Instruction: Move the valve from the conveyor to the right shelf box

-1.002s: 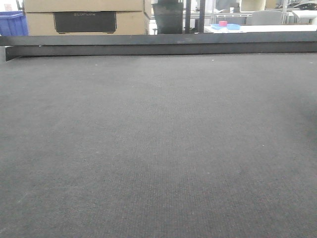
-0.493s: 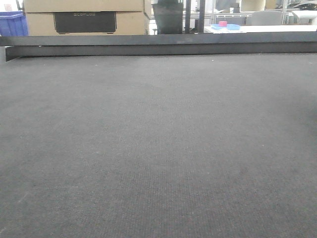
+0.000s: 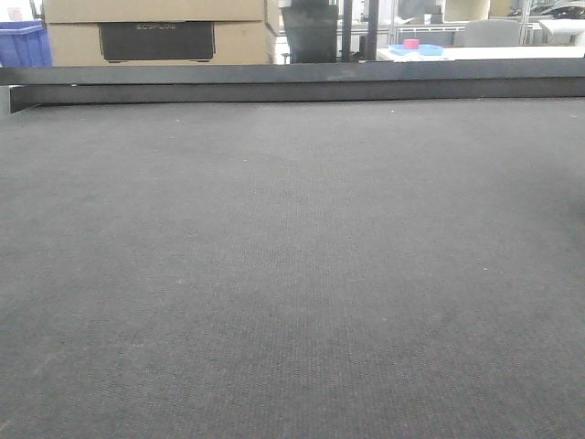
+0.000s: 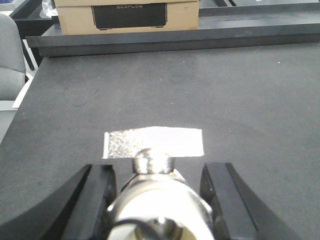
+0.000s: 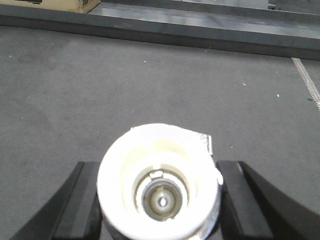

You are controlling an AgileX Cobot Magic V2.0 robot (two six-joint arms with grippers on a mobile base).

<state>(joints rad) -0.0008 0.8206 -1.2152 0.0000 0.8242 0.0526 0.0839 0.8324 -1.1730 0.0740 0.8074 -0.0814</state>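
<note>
My left jaws are clamping the first valve point(image 4: 160, 200) at the bottom centre of the left wrist view, a dark finger point(image 4: 97, 200) pressing each side of it. Its long axis is running straight away from the lens into the frame, one white cap facing the camera, and its short silvery stem point(image 4: 151, 161) is pointing toward the top of the frame.

My right jaws are gripping a second valve point(image 5: 160, 180) the same way at the bottom centre of the right wrist view. Its round white cap is facing the lens end-on, with fingers point(image 5: 235, 195) tight against both sides.

Just beyond the first valve, a silvery rectangular patch point(image 4: 152, 142) is showing against the belt; I cannot tell whether it is lying on the belt or belongs to the valve.

The dark grey conveyor point(image 3: 292, 274) is filling most of the front view. Its dark rail point(image 3: 292, 82) is running across the upper part of the frame. Behind the rail, a cardboard box point(image 3: 155, 32) is sitting at upper left, beside a blue bin point(image 3: 20, 44) in the corner. A blue tray point(image 3: 416, 49) is showing at upper right.
</note>
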